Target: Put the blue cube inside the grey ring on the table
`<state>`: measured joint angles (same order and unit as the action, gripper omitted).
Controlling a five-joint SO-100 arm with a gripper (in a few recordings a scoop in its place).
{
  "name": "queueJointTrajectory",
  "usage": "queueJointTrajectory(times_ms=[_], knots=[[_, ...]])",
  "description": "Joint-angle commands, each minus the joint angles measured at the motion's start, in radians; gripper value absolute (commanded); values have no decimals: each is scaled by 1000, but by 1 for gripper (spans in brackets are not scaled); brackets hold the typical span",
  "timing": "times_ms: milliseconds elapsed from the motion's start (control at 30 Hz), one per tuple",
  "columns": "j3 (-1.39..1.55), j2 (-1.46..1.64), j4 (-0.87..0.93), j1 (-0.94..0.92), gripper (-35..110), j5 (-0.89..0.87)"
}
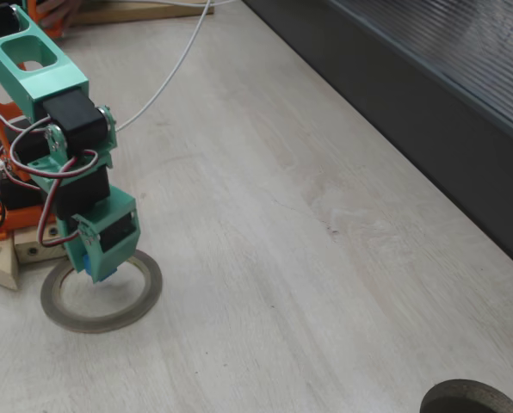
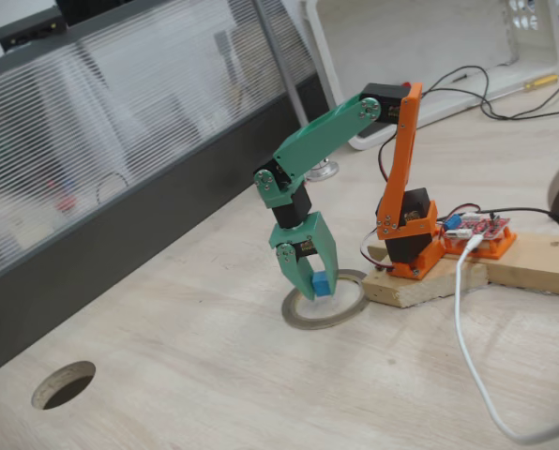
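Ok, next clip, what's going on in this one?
A green and orange arm is holding the blue cube in its gripper, jaws closed on it, directly over the opening of the grey ring on the table. The cube has not been let go yet, and whether it already touches the table inside the ring can't be told.
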<state>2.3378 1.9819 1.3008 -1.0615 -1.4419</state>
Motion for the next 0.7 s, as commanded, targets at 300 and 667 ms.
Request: queueJointTrajectory(times_ms=[300, 667], knots=[[17, 14, 2, -18, 7, -8], [18, 14, 2, -18, 7, -9]])
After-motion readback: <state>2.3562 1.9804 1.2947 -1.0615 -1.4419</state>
